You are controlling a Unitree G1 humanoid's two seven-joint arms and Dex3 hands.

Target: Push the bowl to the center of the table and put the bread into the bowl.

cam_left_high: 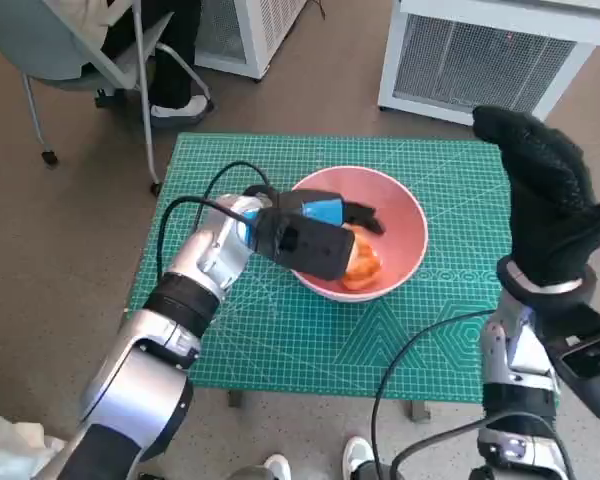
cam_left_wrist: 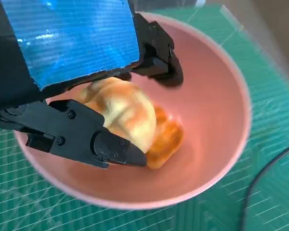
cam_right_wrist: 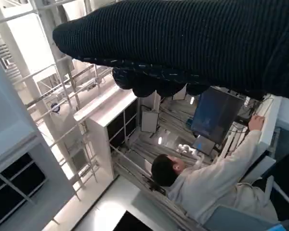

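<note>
While I am watching the head view, the pink bowl (cam_left_high: 400, 215) is sitting near the middle of the bench (cam_left_high: 460, 330), on its green cutting mat (cam_left_high: 280, 330). My left hand (cam_left_high: 315, 225) is reaching into the bowl from about eight o'clock, and the bread (cam_left_high: 363, 262) is lying inside, toward the bowl's six o'clock side. From the left wrist camera I am seeing the left hand (cam_left_wrist: 82, 96) with its black fingers (cam_left_wrist: 101, 142) open on either side of the golden bread (cam_left_wrist: 130, 115), one on the near side and the others on the far side, and the hand is not holding the bread, which is resting low in the bowl (cam_left_wrist: 221, 96). My right hand (cam_left_high: 550, 195) is raised above the bench's three o'clock edge, holding nothing, fingers bent and thumb apart. Its wrist camera is showing the right hand (cam_right_wrist: 183, 43) and a person (cam_right_wrist: 207, 183) beyond.
</note>
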